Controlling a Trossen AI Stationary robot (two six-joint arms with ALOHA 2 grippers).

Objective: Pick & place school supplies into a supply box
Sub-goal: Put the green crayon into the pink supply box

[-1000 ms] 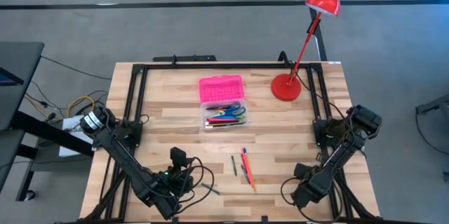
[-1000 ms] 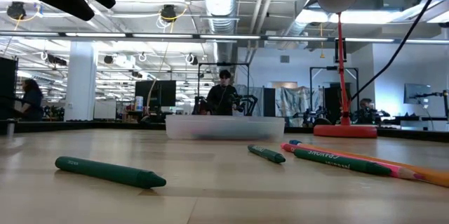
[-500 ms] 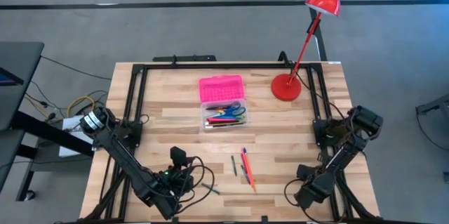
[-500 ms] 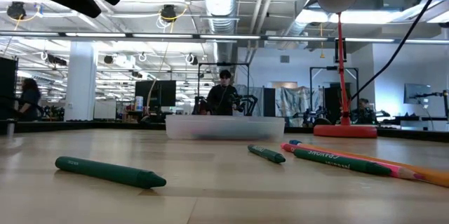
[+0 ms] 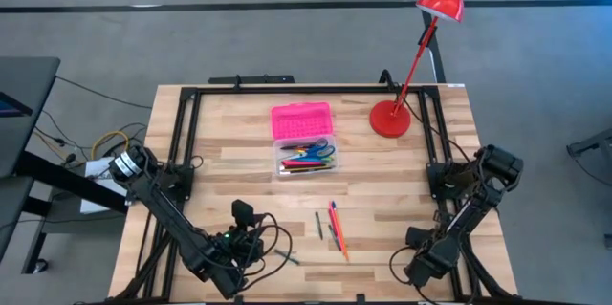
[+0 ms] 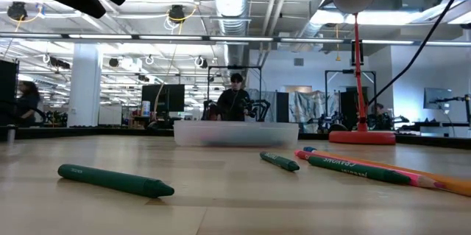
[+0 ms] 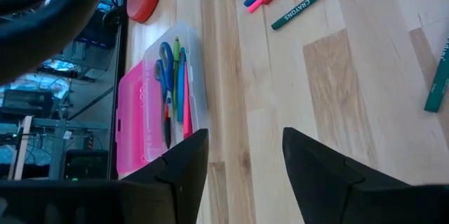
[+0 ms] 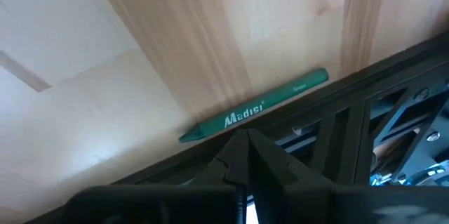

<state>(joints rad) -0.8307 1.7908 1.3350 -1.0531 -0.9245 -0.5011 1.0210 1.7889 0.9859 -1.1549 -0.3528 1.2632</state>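
— Where is the green crayon (image 8: 254, 113) lying?
— Near right, along the table's edge. My right gripper (image 8: 247, 155) is hovering shut and empty; my left gripper (image 7: 242, 155) is gaping, holding nothing.

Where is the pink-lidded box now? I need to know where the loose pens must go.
In the high view, the box sits at the table's middle, toward the far edge, left of the red lamp base and beyond the loose pens.
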